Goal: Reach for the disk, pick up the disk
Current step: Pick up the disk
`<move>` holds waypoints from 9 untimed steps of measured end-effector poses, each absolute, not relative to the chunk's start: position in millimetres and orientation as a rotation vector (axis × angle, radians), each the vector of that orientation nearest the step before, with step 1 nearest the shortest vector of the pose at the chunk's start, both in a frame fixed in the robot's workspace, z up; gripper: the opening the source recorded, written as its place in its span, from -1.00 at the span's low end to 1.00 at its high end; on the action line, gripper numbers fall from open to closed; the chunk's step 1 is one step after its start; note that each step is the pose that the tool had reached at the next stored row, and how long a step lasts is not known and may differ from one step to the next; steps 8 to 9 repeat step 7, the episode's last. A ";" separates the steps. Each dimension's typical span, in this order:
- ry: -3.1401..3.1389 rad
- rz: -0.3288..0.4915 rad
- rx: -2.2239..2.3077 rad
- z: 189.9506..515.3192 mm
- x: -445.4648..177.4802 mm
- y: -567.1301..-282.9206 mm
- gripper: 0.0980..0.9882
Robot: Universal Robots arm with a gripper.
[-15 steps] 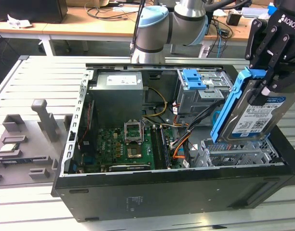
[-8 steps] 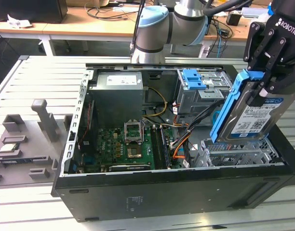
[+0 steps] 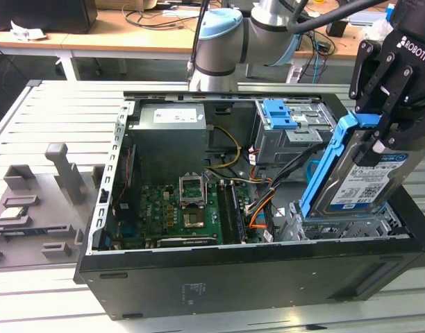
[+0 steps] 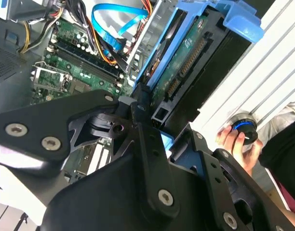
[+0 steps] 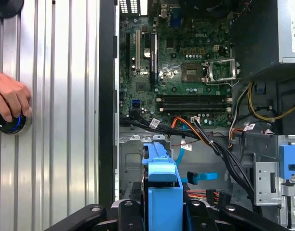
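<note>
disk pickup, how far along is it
Reach looks done: the black gripper is shut on the silver metal hard drive in its blue plastic frame. In hand: the drive stands tilted, upper end raised above the black computer case. Left: its lower end sits in the metal drive bay.

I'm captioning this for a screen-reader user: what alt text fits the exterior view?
A black gripper clamps the disk, a silver drive in a blue frame, tilted above its bay at the exterior view's right of an open computer case. The green motherboard lies exposed inside.
</note>
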State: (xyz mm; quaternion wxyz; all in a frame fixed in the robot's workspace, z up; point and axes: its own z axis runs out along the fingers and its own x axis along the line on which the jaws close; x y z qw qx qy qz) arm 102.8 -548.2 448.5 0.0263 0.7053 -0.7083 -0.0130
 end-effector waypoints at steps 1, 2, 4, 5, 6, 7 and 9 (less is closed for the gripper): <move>-2.188 -0.040 2.179 448.5 102.8 -548.2 -0.40; -2.188 -0.040 2.179 448.5 102.8 -548.2 -0.40; -2.189 -0.040 2.179 448.5 102.8 -548.2 -0.40; -2.189 -0.040 2.179 448.5 102.8 -548.2 -0.40; -2.188 -0.040 2.179 448.4 102.8 -548.2 -0.40; -2.189 -0.040 2.180 448.4 102.8 -548.2 -0.40; -2.189 -0.040 2.180 448.4 102.8 -548.2 -0.40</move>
